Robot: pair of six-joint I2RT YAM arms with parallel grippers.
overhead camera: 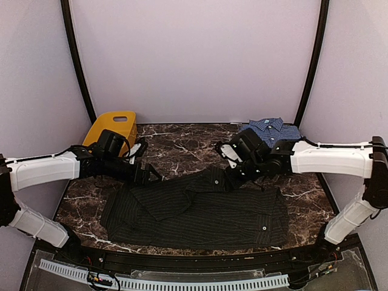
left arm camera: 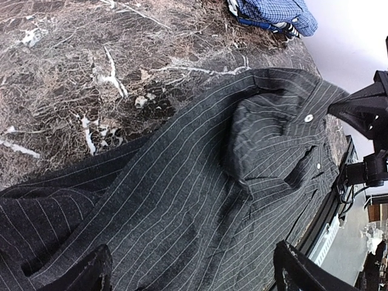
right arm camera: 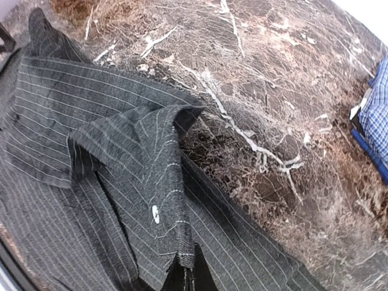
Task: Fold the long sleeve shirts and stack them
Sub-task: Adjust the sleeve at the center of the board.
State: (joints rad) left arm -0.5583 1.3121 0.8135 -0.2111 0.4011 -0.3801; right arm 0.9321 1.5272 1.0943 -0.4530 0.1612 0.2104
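Note:
The black pinstriped shirt (overhead camera: 194, 209) lies spread across the front middle of the marble table, with a sleeve folded over its body. My right gripper (overhead camera: 231, 176) is shut on the shirt's collar edge and lifts it a little; the right wrist view shows the fingers (right arm camera: 189, 277) pinching the fabric (right arm camera: 121, 151) beside a white button. My left gripper (overhead camera: 148, 174) hovers open over the shirt's left shoulder area. In the left wrist view its fingers (left arm camera: 85, 273) stand wide apart over the cloth (left arm camera: 200, 182). The blue checked shirt (overhead camera: 271, 130) lies folded at the back right.
A yellow plastic basket (overhead camera: 112, 128) stands at the back left corner. Bare marble (overhead camera: 182, 148) lies behind the black shirt. The blue shirt also shows in the left wrist view (left arm camera: 273, 12) and at the right wrist view's edge (right arm camera: 376, 97). Black frame posts stand at both back corners.

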